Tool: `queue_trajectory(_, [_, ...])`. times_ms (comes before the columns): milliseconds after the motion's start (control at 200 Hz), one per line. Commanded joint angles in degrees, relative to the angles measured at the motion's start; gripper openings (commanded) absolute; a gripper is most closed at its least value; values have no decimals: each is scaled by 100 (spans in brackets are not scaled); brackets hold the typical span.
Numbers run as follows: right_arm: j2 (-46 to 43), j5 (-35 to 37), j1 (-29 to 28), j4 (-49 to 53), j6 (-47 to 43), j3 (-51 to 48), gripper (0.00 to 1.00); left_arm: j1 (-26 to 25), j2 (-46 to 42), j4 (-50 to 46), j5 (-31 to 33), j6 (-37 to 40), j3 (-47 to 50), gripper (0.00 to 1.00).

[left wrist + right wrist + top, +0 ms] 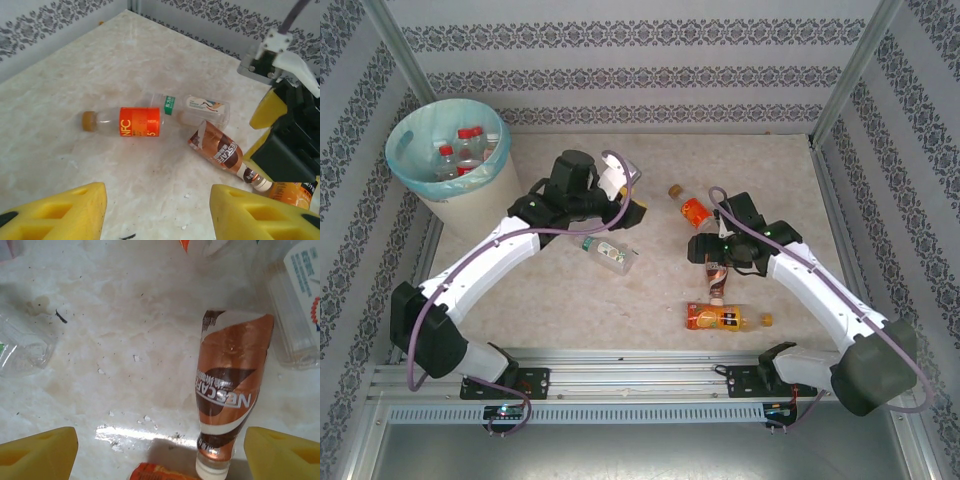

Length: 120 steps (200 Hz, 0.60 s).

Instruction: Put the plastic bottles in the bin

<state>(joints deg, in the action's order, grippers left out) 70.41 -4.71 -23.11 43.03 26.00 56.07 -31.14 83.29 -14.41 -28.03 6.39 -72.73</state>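
Observation:
The bin (412,172) stands at the far left corner with several red-capped clear bottles (460,152) inside. My left gripper (626,206) (157,216) hangs open over the table with nothing between its yellow fingers (55,212). A clear bottle (608,252) lies just in front of it. An orange-labelled bottle (692,208) (126,121), a clear white-labelled bottle (201,107) (295,315) and a brown bottle (718,282) (220,150) (232,390) lie at centre right. My right gripper (716,250) (160,460) is open above the brown bottle, whose neck lies near its right finger.
An orange juice bottle (725,318) (295,192) lies near the front, by the right arm (820,290). A crumpled clear bottle (22,342) sits at the left of the right wrist view. Patterned walls enclose the table on three sides.

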Motion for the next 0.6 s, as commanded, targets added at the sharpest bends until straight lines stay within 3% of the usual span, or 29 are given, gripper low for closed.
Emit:
queue_trajectory(0, [466,237,116,-532,-568,233,86,-7,161,1278,-478,-479,354,59])
queue_trajectory(140, [1620,144,329,-690,-1667,1268,85,-7,316,1712,-194,-921,623,61])
queue_trajectory(305, [3059,299,517,-513,-2516,2584,87,15,267,1546,652,-1103,719,62])
queue_trajectory(595, [4541,249,697,-112,-2724,3850,86,190,-184,1075,1706,-1282,886,64])
